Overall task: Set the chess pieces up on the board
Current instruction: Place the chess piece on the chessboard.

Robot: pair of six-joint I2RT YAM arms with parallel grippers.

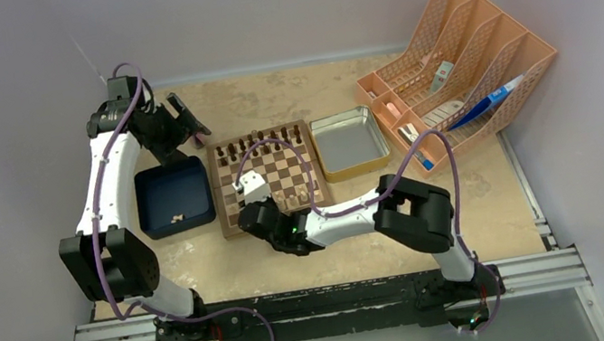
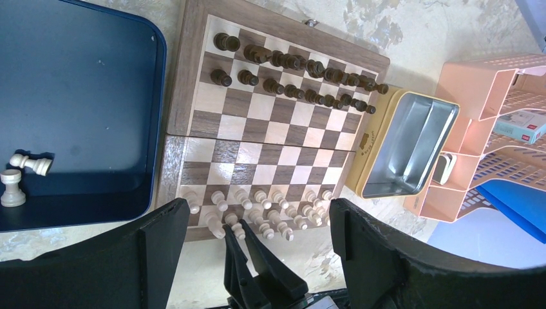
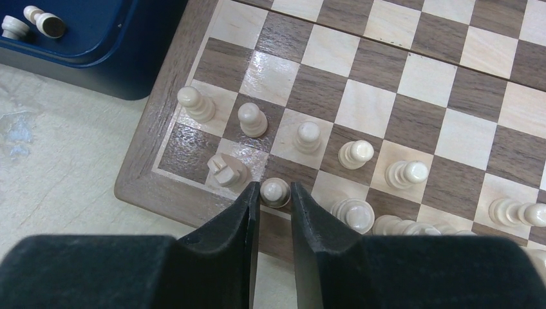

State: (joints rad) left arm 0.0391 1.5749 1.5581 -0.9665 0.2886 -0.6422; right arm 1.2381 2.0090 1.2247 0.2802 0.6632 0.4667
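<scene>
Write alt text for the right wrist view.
The right end effector closely straddles a pale tan wooden chess piece on the edge row of the brown-and-tan checked wooden chessboard; whether it grips it is unclear. Two more pale pieces sit in the dark blue flat tray, upper left.

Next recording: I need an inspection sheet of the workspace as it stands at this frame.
Surface: beige mottled tabletop.
Job's things: board lies flat; dark pieces in the two far rows; pale pieces in the near rows, near-left corner square bare; two stray pale pieces in the blue tray.
Clutter: metal tin, empty; peach file organiser holding small items.
Grippers: left gripper wide open, holding nothing; right gripper jaws close either side of a back-row piece, grip unclear.
Cables: purple cables along both arms, one loop over the board.
Surroundings: plain pale walls; metal rail at the near edge.
</scene>
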